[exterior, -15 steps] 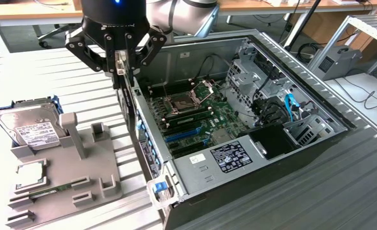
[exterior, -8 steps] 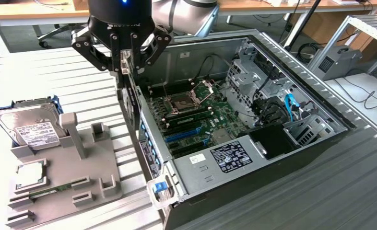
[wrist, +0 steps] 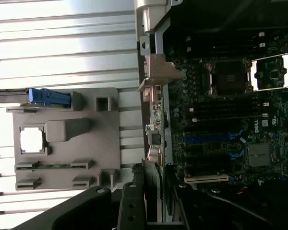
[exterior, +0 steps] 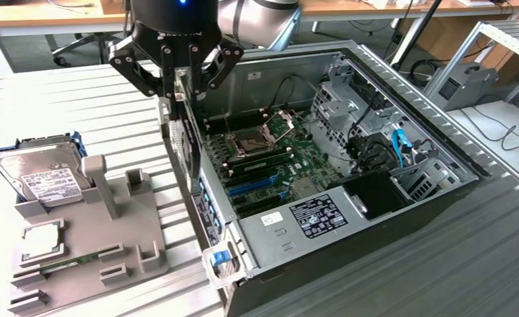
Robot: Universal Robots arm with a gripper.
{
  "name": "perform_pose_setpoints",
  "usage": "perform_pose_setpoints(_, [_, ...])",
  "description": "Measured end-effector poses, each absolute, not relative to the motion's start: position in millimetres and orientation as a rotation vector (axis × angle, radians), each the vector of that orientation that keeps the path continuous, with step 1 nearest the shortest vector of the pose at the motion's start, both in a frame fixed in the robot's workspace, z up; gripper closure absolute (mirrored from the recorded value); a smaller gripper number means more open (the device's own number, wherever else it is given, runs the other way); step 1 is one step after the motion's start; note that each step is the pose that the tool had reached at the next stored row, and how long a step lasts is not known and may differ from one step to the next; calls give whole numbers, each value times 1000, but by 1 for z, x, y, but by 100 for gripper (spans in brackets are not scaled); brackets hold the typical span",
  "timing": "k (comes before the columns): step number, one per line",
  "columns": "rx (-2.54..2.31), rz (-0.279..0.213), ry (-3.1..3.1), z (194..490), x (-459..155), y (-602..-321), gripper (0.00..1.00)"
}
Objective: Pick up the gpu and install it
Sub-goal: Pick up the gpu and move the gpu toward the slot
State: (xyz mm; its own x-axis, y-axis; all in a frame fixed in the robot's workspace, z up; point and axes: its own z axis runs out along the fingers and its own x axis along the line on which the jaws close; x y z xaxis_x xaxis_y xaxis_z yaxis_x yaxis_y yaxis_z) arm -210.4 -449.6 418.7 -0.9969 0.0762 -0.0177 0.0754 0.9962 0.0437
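My gripper (exterior: pixel 182 91) hangs above the open computer case's (exterior: pixel 436 198) wall on the exterior view's left, shut on the gpu (exterior: pixel 187 142). The gpu is a thin black card seen edge-on, hanging upright below the fingers along that wall. In the wrist view the gpu (wrist: pixel 153 139) runs away from the fingers (wrist: pixel 132 201), its silver bracket (wrist: pixel 158 72) at the far end, over the line between case wall and motherboard. The motherboard's blue slots (exterior: pixel 252 188) (wrist: pixel 211 138) lie inside the case, apart from the card.
A grey holder tray (exterior: pixel 109 257) (wrist: pixel 86 158) sits on the slatted table at the exterior view's left, carrying a hard drive (exterior: pixel 43 175), a processor chip (exterior: pixel 43 239) and a green memory stick (wrist: pixel 55 166). The power supply (exterior: pixel 317 218) and drive cages (exterior: pixel 365 105) fill the case's other sides.
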Motion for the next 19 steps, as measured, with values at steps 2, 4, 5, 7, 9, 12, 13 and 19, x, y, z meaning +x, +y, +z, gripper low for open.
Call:
perform_pose_setpoints(2, [118, 67, 3119, 419, -208, -450, 72])
perform_pose_setpoints(4, [119, 67, 3119, 419, -205, -450, 72])
perform_pose_setpoints(5, [119, 67, 3119, 419, -204, -450, 72])
perform_pose_setpoints(7, [118, 67, 3119, 419, -201, -450, 72])
perform_pose_setpoints(9, [118, 67, 3119, 419, -199, -450, 72])
perform_pose_setpoints(12, [119, 67, 3119, 419, -195, -450, 72])
perform_pose_setpoints(13, [118, 67, 3119, 419, -194, -450, 72])
perform_pose_setpoints(19, [118, 67, 3119, 419, -186, -450, 72])
